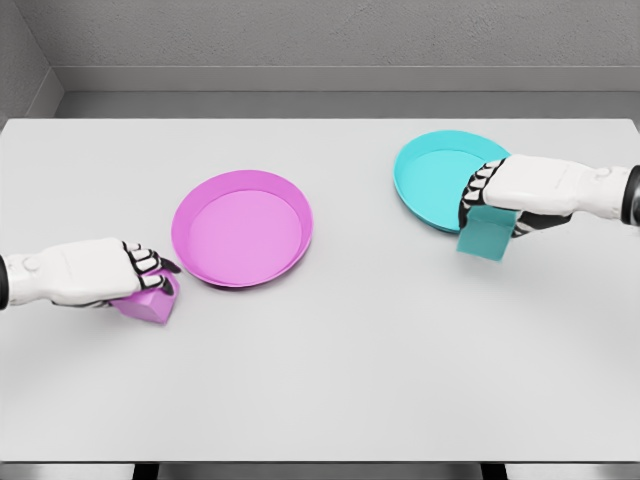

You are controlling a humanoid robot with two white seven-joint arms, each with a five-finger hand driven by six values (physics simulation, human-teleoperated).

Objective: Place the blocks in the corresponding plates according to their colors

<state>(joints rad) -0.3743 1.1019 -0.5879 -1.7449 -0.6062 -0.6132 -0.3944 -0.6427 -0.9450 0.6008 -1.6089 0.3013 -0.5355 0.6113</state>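
A white table carries a pink plate, a teal plate and a pink block.

Pink block: in my left hand, beside the pink plate, mid-table. Teal block: gripped by my right hand, at the near edge of the teal plate.

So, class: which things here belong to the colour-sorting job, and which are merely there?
Part of the job:
pink block in left hand
teal block in right hand
pink plate
teal plate

Just there:
grey table; nothing else lies about.
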